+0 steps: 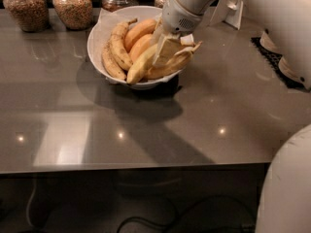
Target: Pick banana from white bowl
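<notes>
Long thick pale-yellow banana [141, 65] lies near-right in the wide white paper-lined bowl [93, 52], its far end under the white two-finger gripper [173, 57]; can't tell if the gripper is clamped on it. Likely light, soft, easily bruised: take it mid-length, gentle squeeze. Bowl also holds orange-toned bananas [138, 30] and a slimmer yellow banana [116, 47]

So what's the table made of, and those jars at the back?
The table looks like polished grey stone or laminate: lights mirror in it. The jars look like clear glass; brown filling shows through. The gripper sits in the white bowl among bananas.
</notes>
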Controlling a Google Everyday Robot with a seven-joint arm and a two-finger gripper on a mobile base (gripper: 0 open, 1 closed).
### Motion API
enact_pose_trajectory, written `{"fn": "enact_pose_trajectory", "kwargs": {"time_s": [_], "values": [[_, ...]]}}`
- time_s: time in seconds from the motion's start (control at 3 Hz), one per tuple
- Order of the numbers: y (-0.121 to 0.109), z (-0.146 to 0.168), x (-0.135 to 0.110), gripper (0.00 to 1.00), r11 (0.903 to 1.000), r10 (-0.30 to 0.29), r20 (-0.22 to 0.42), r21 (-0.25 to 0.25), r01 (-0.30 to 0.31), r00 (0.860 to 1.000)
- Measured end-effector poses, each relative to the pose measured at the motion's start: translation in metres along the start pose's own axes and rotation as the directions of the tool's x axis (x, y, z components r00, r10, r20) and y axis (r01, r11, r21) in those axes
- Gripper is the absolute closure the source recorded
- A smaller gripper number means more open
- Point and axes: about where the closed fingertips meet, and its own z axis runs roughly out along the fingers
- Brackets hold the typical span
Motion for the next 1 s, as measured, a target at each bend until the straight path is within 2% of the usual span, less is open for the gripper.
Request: {"fn": "enact_pose_trajectory", "kwargs": {"time_s": [0.33, 0.67, 1.0], "values": [[0.000, 0.000, -0.002, 0.70, 1.0000, -0.006, 0.001, -0.003, 0.006, 1.000], [0.002, -0.009, -0.012, 0.94, 0.9995, -0.032, 0.004, -0.002, 0.032, 0.999], [0.004, -0.030, -0.026, 1.00, 0.9974, -0.071, 0.001, 0.014, 0.071, 0.997]]}}
